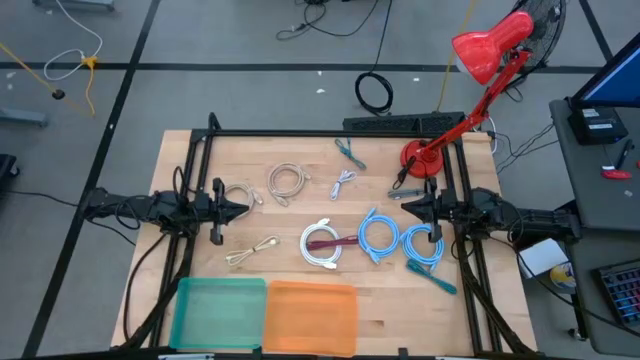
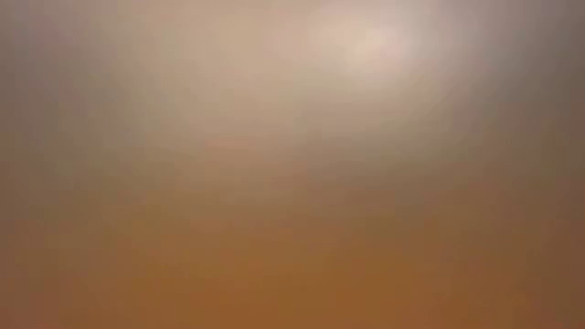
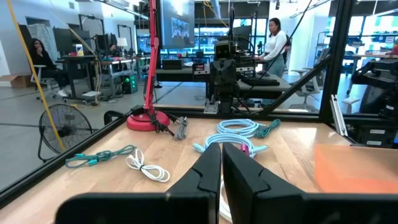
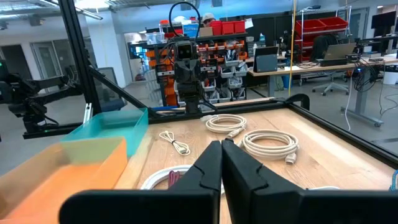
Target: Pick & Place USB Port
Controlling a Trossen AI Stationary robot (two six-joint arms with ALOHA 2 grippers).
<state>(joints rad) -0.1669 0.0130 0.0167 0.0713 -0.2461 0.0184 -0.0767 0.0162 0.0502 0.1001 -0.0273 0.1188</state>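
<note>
A: High view first: the cables lie loose across the middle of the counter (image 1: 470, 300). There are two blue coils (image 1: 380, 236) and (image 1: 422, 243), a white coil (image 1: 322, 246) with a dark red lead across it, two beige coils (image 1: 288, 182) and (image 1: 240, 196), a small beige cable (image 1: 252, 251), a small white one (image 1: 343, 183) and teal ones (image 1: 349, 152) and (image 1: 432, 274). Nothing is in the green tray (image 1: 218, 312) or the orange tray (image 1: 311, 318) yet.

B: And the arms?

A: The left end effector (image 1: 243, 209) sits at the left edge by a beige coil, fingers pressed together, holding nothing. The right end effector (image 1: 407, 208) is at the right, near the blue coils, also closed and empty. The wrist views show the same: left pair (image 3: 221, 168) and right pair (image 4: 221, 163) both meet at the tips.

B: What could go wrong?

A: I think a descent with closed fingers would just shove a coil sideways. The red lead overlapping the white coil could drag both up together. Coils are springy, so a pinch on one strand may let the rest unwind and snag a neighbour.

B: Anything else?

A: The red lamp (image 1: 480, 75) leans over the far right corner, and a high swing by the right arm might clip it. The low view shows only a blur, so it can't confirm heights.
</note>
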